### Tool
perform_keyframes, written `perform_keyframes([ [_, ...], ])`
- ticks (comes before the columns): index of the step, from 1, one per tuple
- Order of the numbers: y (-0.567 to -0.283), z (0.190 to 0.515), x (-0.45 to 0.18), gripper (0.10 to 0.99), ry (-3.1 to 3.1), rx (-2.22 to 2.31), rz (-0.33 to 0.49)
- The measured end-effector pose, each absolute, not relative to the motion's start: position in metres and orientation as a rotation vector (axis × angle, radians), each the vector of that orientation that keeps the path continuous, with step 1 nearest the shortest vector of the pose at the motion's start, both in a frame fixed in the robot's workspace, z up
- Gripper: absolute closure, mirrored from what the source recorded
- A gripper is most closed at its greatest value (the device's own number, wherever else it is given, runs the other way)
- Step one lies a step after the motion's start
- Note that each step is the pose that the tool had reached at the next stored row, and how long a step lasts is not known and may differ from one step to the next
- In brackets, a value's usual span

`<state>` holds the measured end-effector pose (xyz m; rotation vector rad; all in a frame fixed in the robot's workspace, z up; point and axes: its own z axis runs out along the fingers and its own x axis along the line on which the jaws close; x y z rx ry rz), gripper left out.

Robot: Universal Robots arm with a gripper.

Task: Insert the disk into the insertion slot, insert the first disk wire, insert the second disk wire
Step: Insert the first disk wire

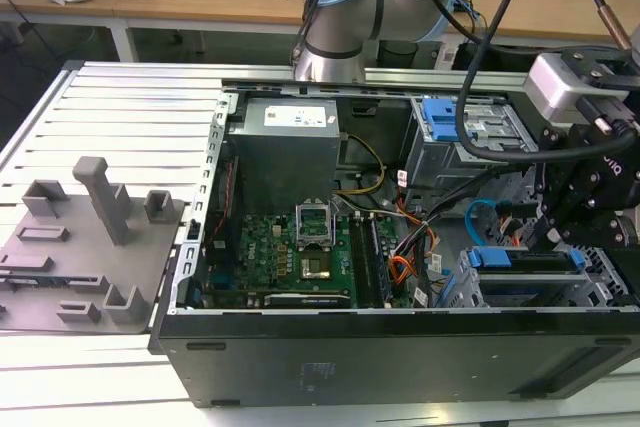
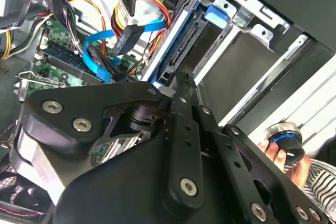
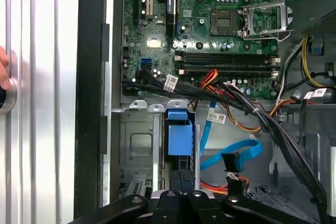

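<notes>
We see the disk (image 3: 178, 139) already seated in the slot (image 3: 137, 140). The gripper (image 3: 181, 176) hangs just beside its end with fingers pressed together, likely for pushing. The light-blue cable (image 3: 247, 150) loops nearby, 1 plug hanging free.

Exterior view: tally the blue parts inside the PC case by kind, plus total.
Latch on the tall grey cage: 1
Disk carrier: 1
Light-blue second disk wire: 1
Total: 3
</notes>
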<state>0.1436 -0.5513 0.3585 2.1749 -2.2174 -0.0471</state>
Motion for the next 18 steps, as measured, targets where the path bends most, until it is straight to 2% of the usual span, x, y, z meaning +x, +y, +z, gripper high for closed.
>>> perform_keyframes([
  [6,-0.551,0.363,0.152,0.980,-2.217,2.176,-0.047],
  [9,-0.549,0.379,0.152,0.980,-2.217,2.176,-0.047],
  [18,-0.512,0.378,0.152,0.980,-2.217,2.176,-0.047],
])
